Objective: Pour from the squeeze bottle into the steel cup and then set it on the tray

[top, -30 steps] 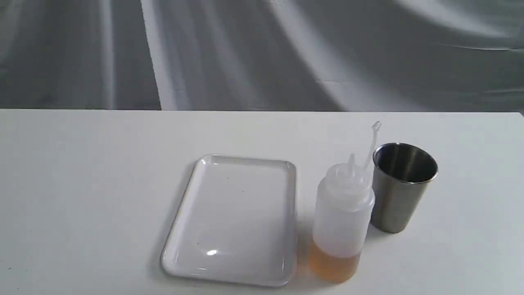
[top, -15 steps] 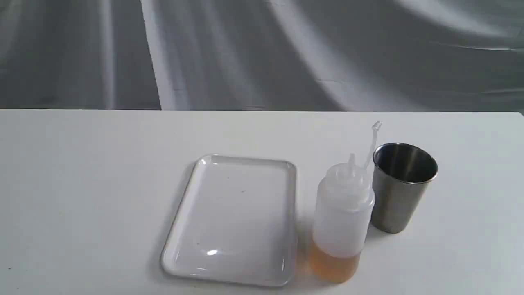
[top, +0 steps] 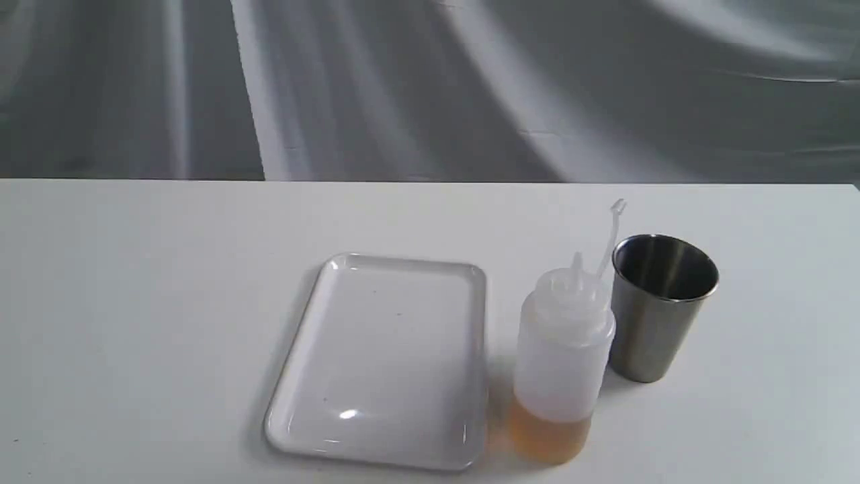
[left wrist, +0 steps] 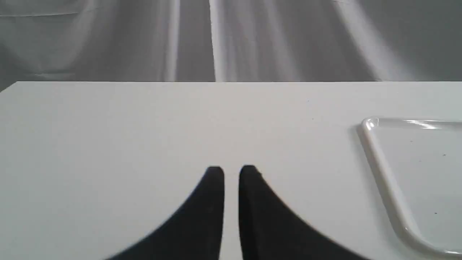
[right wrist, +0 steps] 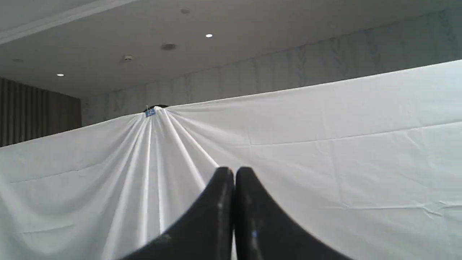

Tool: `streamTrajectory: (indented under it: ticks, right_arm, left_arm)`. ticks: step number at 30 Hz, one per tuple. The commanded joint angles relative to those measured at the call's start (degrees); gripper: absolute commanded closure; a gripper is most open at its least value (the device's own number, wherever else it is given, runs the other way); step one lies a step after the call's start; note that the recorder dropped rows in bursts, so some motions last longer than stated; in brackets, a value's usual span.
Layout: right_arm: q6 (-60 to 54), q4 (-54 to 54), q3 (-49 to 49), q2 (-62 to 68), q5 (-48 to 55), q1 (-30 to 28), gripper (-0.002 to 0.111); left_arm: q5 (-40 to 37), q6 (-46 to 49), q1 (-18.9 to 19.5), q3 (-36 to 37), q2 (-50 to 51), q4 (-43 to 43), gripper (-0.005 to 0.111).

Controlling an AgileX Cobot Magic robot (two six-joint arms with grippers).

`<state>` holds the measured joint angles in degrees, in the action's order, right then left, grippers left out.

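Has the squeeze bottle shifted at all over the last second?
No. The squeeze bottle stands just where it was, upright between the right rim of the tray and the steel cup.

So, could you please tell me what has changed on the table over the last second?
Nothing has visibly changed. The bottle stands upright between the tray and the cup, just as before. Nothing has been taken hold of or let go.
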<state>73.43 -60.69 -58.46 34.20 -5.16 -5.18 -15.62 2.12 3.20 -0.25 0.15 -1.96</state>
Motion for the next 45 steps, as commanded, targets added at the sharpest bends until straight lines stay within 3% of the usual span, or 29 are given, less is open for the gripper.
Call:
streamTrajectory:
  ticks: [1,5,19,28,32,39,45]
  right_arm:
    - [0.2,-0.5,-0.3,0.0,3.2,0.0,0.108]
    - [0.1,0.0,-0.3,-0.3,7.6,0.1,0.108]
    - [-1.3,5.5,6.9,2.2,8.6,0.1,0.108]
    - [-32.6,32.1,7.1,2.2,16.1,0.5,0.108]
    - [-44.6,39.1,7.1,3.3,19.8,4.4,0.108]
    - [-50.7,40.8,7.1,6.8,24.2,13.6,0.108]
    - [-50.7,40.8,12.1,8.3,13.0,17.9,0.108]
  left_arm:
    - [0.4,-0.3,-0.1,0.3,-0.1,0.0,0.098]
    - [0.4,-0.1,-0.1,0.3,-0.1,0.0,0.098]
    - [0.4,-0.3,-0.1,0.3,-0.1,0.0,0.098]
    - [0.4,0.0,-0.1,0.3,-0.1,0.0,0.098]
    - [0.4,0.0,-0.1,0.3,-0.1,0.0,0.098]
    - [0.4,-0.2,-0.1,0.3,-0.1,0.0,0.098]
    - [0.4,-0.2,-0.1,0.3,-0.1,0.0,0.098]
